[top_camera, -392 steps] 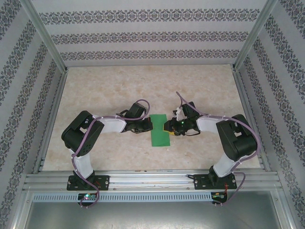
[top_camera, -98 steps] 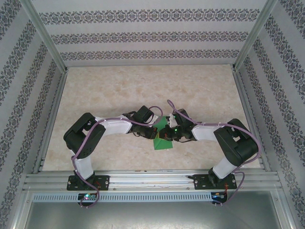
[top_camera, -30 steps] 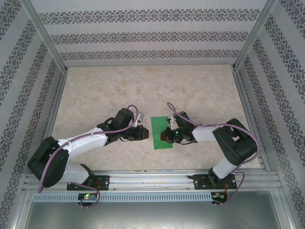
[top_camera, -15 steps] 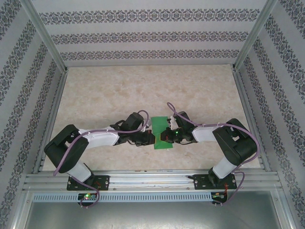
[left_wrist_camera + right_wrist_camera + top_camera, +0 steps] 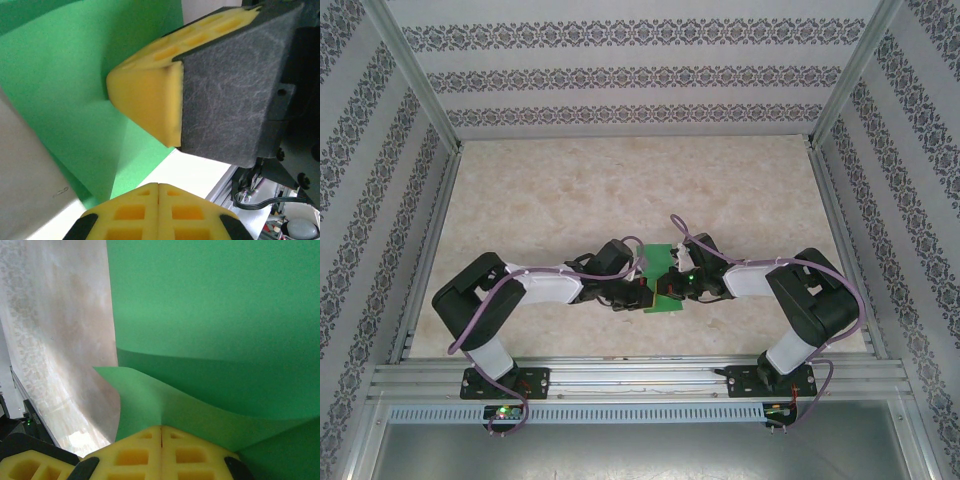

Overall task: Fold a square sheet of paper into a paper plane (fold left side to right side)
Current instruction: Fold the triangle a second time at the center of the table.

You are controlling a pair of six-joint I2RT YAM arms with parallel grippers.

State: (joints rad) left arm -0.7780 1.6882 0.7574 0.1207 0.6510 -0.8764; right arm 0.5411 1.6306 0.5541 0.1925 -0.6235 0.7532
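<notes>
Top external view: the bright green square sheet of paper [image 5: 665,304] lies folded at lower centre. Right gripper [image 5: 161,428] presses on the sheet beside its curled layer; left gripper [image 5: 158,186], pressed together, sits alongside.

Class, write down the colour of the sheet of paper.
The paper is plain bright green, clearest in the right wrist view.

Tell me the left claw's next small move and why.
Probably press the shut left claw down and rightward across the square sheet of paper. A layer curls up beside the shut right claw, which appears to pin the sheet, so the fold looks uncreased.
</notes>
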